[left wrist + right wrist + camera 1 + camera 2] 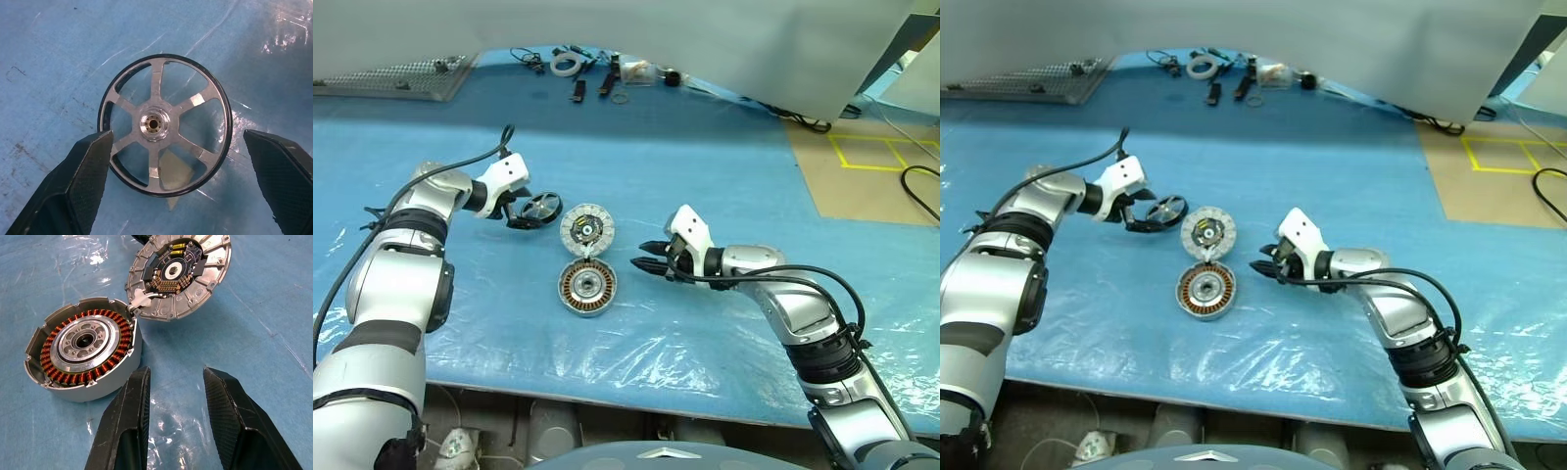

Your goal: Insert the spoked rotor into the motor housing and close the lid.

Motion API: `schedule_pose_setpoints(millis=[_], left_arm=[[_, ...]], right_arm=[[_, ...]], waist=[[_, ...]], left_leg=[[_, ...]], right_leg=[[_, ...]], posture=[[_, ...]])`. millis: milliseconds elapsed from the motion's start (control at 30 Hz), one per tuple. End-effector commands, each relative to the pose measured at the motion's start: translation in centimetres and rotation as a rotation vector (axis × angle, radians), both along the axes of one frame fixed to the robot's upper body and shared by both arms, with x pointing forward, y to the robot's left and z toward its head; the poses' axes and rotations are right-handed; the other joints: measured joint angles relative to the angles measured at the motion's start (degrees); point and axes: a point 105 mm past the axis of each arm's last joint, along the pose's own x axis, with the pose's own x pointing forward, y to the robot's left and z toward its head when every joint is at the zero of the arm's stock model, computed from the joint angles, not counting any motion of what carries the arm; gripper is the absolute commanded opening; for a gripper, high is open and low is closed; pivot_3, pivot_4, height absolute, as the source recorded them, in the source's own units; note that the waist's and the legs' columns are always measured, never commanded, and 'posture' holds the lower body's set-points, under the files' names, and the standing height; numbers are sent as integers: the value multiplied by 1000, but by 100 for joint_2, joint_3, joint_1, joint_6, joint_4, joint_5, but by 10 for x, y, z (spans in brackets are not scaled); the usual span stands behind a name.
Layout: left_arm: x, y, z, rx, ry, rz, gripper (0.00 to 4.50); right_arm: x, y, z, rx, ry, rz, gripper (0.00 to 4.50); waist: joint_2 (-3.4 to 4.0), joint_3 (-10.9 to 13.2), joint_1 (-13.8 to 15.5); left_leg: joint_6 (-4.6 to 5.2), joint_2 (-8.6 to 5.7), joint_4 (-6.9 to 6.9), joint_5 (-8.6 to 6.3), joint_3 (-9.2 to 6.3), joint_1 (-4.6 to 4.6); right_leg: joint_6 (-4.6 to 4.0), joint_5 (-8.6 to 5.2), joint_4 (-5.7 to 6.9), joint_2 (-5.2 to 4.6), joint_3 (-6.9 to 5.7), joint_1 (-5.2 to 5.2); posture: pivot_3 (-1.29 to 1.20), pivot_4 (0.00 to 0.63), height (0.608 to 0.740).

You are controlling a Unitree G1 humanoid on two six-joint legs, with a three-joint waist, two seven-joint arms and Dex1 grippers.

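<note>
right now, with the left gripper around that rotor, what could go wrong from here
1. The left gripper stands open around the spoked rotor, one finger at the rim, the other clear; closing off-centre could push it aside on the blue sheet.
2. The lid lies open beside the motor housing, joined by short white wires; nudging either could strain them.
3. The right gripper sits near the housing and may crowd the insertion.

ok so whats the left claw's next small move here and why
Probably close the left claw on the spoked rotor. Its fingers stand wide open on either side of the rim, one at the rim's edge, nothing gripped. The motor housing lies open, windings showing, with the lid beside it, so the rotor goes first.
</note>
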Motion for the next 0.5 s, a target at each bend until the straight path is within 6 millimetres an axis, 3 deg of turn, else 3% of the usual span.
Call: schedule_pose_setpoints(millis=[33, 267, 500], left_arm=[[3, 1, 13, -49, -26, 19, 4500], [-2, 7, 21, -79, -1, -3, 4500], [11, 11, 20, -95, -72, 125, 4500]], right_arm=[[-6, 1, 7, 7, -27, 18, 1786], [-7, 0, 5, 2, -25, 17, 1786], [-11, 4, 1, -9, -18, 36, 1786]], waist=[[0, 0, -2], [0, 0, -6], [1, 1, -4]], left_leg=[[0, 0, 0, 0, 0, 0], [0, 0, -2, 0, 0, 2], [0, 0, -2, 0, 0, 2]], right_leg=[[0, 0, -1, 0, 0, 0], [0, 0, -3, 0, 0, 0], [0, 0, -4, 0, -1, 1]], posture=[[0, 150, 740], [0, 150, 740], [0, 150, 740]])
